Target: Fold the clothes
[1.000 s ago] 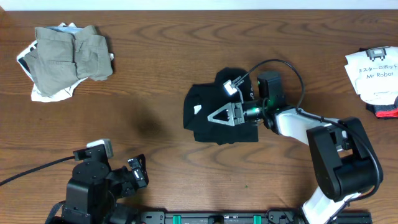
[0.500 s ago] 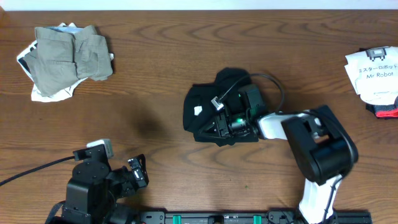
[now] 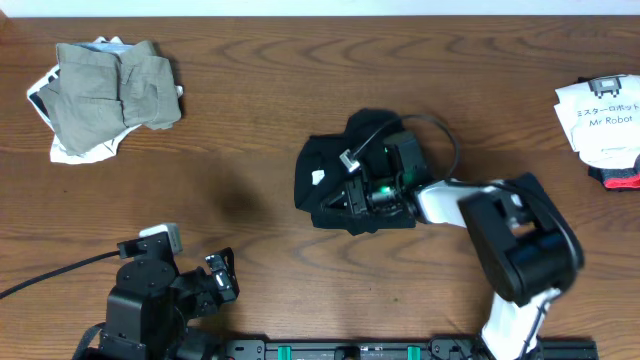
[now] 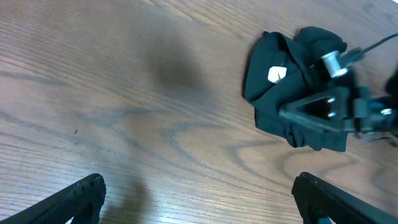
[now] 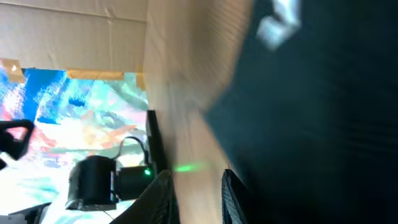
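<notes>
— Near the middle of the surface (image 3: 250, 130), a touch toward 3 o'clock, lies the black shirt (image 3: 312, 160), bunched up. What is the right gripper (image 5: 196, 186) doing there?

— It sits low over the shirt, pointing toward 9 o'clock. Its fingers (image 5: 163, 196) stand a narrow gap apart. The wrist view is blurred: black cloth fills the side beyond one finger, and wood colour shows in the gap. I cannot tell whether any cloth is pinched.

— And the left gripper (image 4: 198, 183)?

— It is down at 7 o'clock, spread wide, holding nothing and touching nothing. Bare wood lies under it, and it is well apart from the shirt.

— Any writing?

— The shirt bears a small white mark (image 3: 318, 177), too small to read. At 3 o'clock, by the edge, a white garment (image 3: 590, 125) is printed "Mr Robot" under a line of Japanese characters.

— The other clothes?

— At 10 o'clock a khaki garment (image 3: 110, 90) lies crumpled on a white cloth (image 3: 75, 150). Its print cannot be read.
</notes>
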Available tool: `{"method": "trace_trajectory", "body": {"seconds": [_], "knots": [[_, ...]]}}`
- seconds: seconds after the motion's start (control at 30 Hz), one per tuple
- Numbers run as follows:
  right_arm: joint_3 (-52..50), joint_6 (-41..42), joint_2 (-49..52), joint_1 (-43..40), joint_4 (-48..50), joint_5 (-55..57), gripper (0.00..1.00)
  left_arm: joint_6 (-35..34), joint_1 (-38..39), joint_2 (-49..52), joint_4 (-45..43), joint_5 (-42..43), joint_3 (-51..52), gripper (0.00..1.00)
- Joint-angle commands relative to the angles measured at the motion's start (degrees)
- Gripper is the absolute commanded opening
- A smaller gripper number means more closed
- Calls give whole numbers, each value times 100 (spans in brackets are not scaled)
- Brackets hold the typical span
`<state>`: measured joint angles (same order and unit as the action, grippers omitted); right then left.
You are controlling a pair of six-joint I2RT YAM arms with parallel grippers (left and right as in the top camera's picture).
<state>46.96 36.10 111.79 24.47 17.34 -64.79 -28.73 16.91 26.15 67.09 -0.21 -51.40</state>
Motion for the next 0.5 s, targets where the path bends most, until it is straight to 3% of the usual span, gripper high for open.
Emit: {"method": "trace_trajectory", "body": {"seconds": [0.0,0.13,0.3,0.47], "knots": [[-7,396,-833,24,15,-33,25,-52,-24,4,9,-44,-2,98],[-7,763,-1519,-291,0,-13,27,-52,-24,4,9,-44,-2,98],[-9,774,-1764,-1172,-208,-190,37,-52,-24,4,9,-46,-2,98],[-11,-170,-1499,-1818,-938,-420,38,-52,-24,4,9,-46,-2,98]]}}
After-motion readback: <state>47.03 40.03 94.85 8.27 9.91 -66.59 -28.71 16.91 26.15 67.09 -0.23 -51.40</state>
